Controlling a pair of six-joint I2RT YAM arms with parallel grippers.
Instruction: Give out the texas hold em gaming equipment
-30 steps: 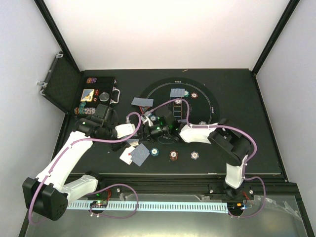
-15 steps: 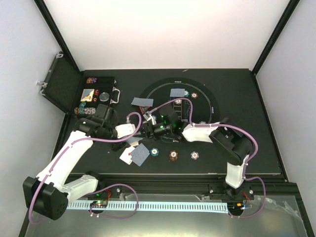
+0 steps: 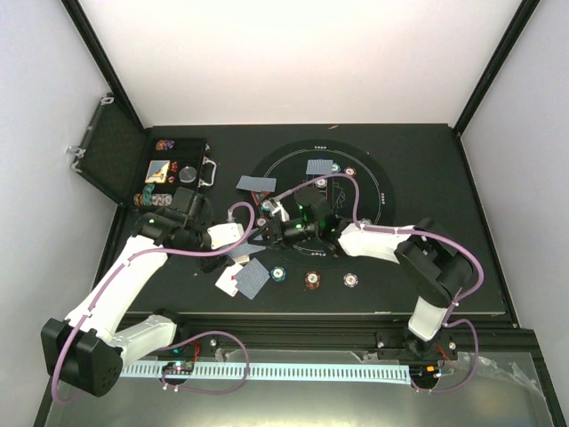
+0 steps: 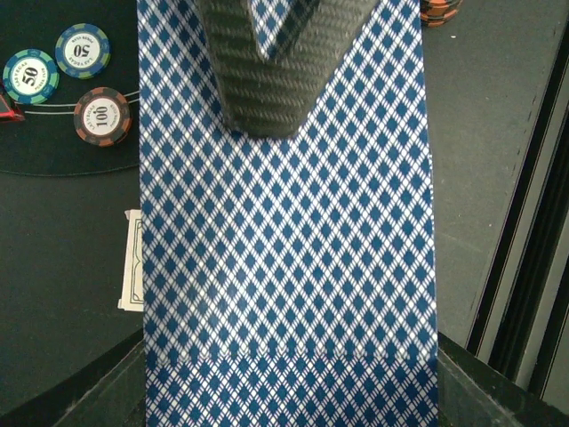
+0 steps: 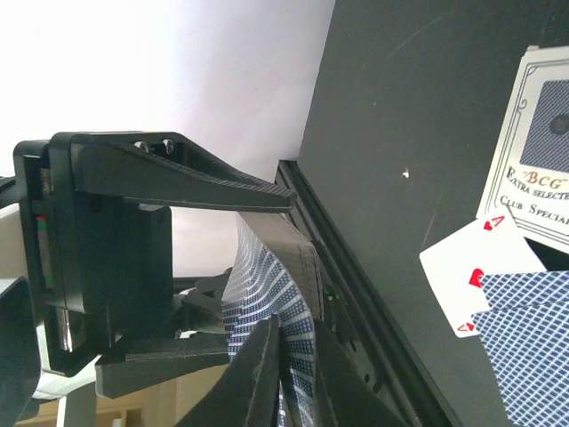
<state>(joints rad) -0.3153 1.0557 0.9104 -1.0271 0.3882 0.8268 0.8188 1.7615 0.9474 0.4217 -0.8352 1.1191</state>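
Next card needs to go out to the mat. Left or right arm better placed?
Right. The left claw is busy holding the deck; the right claw straddles the deck's edge by the mat, so it can likely draw and place.

case [image 3: 174,169] left of mat [image 3: 369,197], card [image 3: 319,166] on mat

Cards [image 4: 284,267] with blue diamond-patterned backs lie flat, back up, clamped in the left gripper [image 4: 265,111]. Up and left of its fingertip, two teal 50 chips [image 4: 31,76] and a red-brown 100 chip [image 4: 102,116] lie flat, close together.
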